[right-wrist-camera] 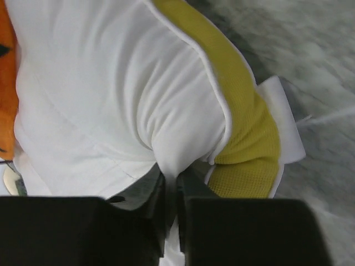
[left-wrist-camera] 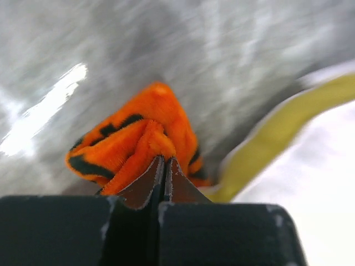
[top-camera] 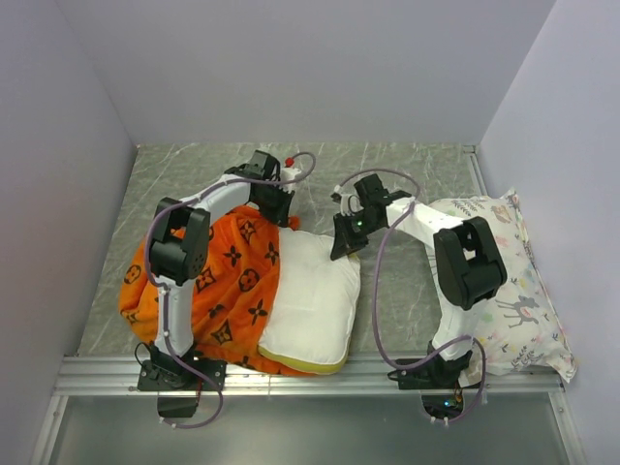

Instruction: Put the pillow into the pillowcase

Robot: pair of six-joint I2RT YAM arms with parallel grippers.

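The orange pillowcase (top-camera: 218, 281) with black marks lies bunched at the left of the table. The white pillow (top-camera: 315, 295) with its yellow band (right-wrist-camera: 244, 127) sticks out of the pillowcase toward the right. My left gripper (top-camera: 283, 215) is shut on an orange fold of the pillowcase (left-wrist-camera: 141, 138) at its far corner, the jaws pressed together on the cloth. My right gripper (top-camera: 347, 244) is at the pillow's far right corner, shut on a pinch of white pillow fabric (right-wrist-camera: 172, 149) beside the yellow band.
A second white pillow printed with deer and plants (top-camera: 518, 291) lies at the right, against the wall. Grey marble table surface (top-camera: 397, 174) stretches behind both grippers. A metal rail (top-camera: 310, 373) runs along the near edge by the arm bases.
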